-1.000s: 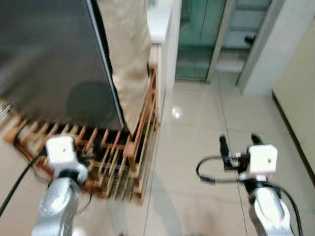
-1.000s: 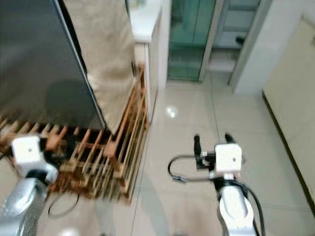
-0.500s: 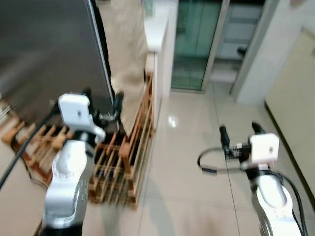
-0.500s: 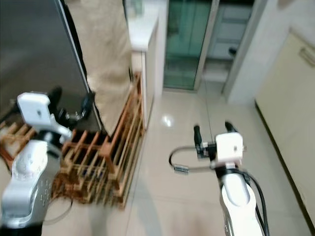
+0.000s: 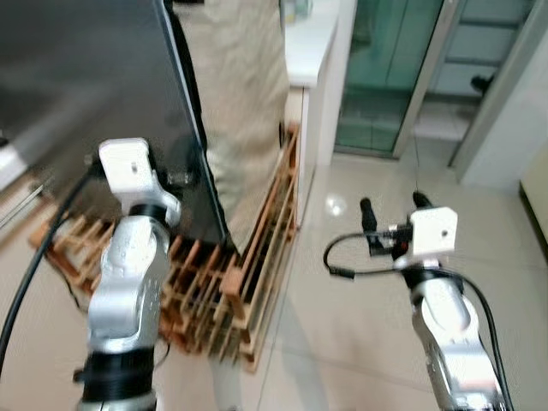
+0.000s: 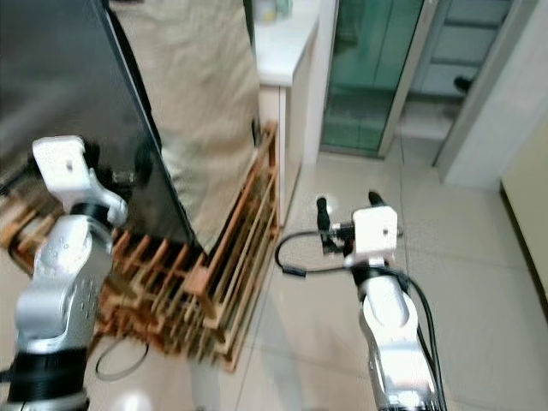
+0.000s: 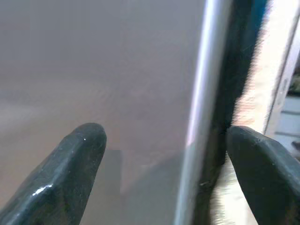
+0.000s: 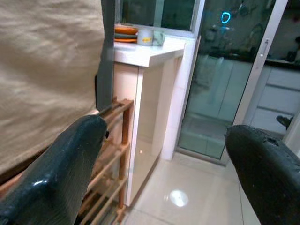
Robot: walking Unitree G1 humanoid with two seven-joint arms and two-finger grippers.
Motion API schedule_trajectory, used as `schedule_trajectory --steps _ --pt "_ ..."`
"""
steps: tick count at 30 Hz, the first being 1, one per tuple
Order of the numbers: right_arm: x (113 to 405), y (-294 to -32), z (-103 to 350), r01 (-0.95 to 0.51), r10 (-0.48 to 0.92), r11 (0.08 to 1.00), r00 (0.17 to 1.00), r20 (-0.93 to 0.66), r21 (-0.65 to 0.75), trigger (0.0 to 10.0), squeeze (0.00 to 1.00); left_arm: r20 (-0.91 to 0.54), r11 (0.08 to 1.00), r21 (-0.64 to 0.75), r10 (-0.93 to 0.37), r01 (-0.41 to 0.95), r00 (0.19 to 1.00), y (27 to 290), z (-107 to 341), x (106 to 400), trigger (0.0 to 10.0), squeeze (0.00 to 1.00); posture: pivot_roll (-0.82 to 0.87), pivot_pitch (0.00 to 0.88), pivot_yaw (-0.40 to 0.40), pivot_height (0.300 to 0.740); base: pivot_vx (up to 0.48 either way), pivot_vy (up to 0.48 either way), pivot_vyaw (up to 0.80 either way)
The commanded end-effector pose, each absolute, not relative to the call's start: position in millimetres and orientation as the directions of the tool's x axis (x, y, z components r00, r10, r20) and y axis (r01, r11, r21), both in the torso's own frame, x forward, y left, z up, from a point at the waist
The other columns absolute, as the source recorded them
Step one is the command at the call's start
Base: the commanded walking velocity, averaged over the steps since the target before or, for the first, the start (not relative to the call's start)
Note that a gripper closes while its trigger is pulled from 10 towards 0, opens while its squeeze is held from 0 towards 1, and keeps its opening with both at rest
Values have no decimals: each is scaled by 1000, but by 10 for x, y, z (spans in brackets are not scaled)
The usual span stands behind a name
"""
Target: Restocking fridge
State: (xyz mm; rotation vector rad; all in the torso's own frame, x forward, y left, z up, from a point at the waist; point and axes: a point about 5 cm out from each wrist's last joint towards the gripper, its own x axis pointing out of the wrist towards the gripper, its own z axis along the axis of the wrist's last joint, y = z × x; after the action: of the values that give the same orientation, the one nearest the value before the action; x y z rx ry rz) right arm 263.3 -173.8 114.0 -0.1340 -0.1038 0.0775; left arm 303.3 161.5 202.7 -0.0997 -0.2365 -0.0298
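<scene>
Left hand (image 7: pixel 159 164) now raised at fridge door (image 5: pixel 77 103)

Glossy tile floor (image 5: pixel 360 342), wooden rack (image 5: pixel 248 282), white counter (image 5: pixel 312 38), glass sliding door (image 5: pixel 381 77), beige cloth (image 5: pixel 244 111).

Both eye views are softly blurred throughout, lit by even indoor light, with a small white glare spot on the glossy floor tiles (image 5: pixel 332 205) near the centre. The left wrist view is dim and hazy, its black fingertips (image 7: pixel 75 164) out of focus at the lower corners; the right wrist view is brighter and sharper in the distance, with a blurred shadowed lower left.
</scene>
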Motion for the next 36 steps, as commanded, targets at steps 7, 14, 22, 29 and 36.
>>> schedule_trajectory --steps 7,14,22,29,36 --pt "2641 -1694 1128 -84 97 988 991 97 -128 10000 0 224 997 -53 -45 58 974 1679 1990 2959 10000 0 -136 0 42 740 0 0 0" --pt "2684 -1636 1113 -90 101 990 991 93 -113 10000 4 109 983 -27 -178 182 978 1402 1834 3110 10000 0 -126 0 32 740 0 0 0" --pt "2704 -1609 1133 -95 105 990 989 100 -101 10000 0 98 974 -133 -170 182 981 1262 1871 3309 10000 0 -139 0 39 740 0 0 0" --pt "2683 -1619 1129 -84 94 992 991 100 -99 10000 4 121 970 -141 -181 197 976 1199 1922 3411 10000 0 -164 0 47 740 0 0 0" --pt "2678 -1622 1131 -82 92 991 991 98 -104 10000 4 126 977 -113 -166 180 978 1122 1965 3547 10000 0 -170 0 44 740 0 0 0"
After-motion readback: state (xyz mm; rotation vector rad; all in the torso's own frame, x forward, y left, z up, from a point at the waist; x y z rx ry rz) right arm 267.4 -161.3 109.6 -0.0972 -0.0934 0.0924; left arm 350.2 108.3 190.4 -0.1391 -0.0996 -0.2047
